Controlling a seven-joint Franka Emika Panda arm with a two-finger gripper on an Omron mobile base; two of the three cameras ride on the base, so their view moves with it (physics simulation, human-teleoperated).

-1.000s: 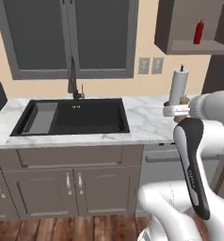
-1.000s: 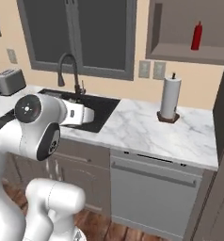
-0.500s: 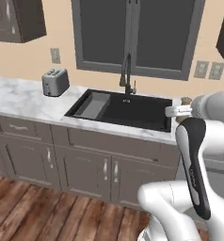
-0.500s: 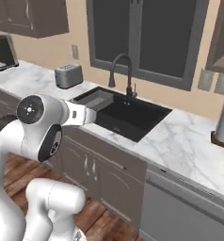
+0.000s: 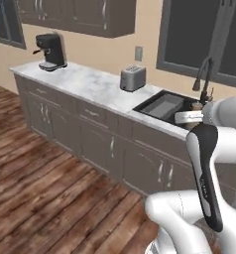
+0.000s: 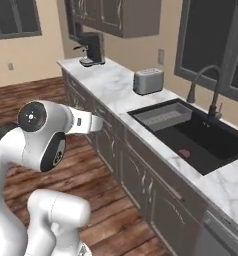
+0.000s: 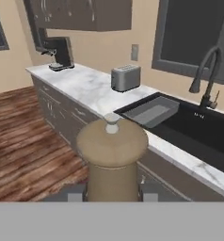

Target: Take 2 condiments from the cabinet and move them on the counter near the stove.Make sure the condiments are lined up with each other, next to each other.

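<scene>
In the hand view, a tan wooden-looking shaker [image 7: 112, 160] with a round cap and a small knob stands upright between my two dark fingertips. My gripper [image 7: 112, 194] is shut on its lower body. In the left base view, a small brownish shape [image 5: 198, 104] at the end of my white arm looks like the same shaker, held above the sink's near edge. The stove, its counter, the cabinet niche and the red bottle are out of view.
A long marble top [image 5: 90, 85] over grey drawers carries a black coffee machine [image 5: 51, 51], a silver toaster [image 5: 133, 78] and a black sink [image 6: 201, 135] with a curved faucet [image 6: 206, 92]. Dark wall cabinets [image 5: 85, 15] hang above. Wood floor [image 5: 40, 188] lies open to the left.
The whole picture has shifted as the base moved: the paper-towel roll and the cabinet niche left the view, and the coffee machine came in. The shaker stays in my grip.
</scene>
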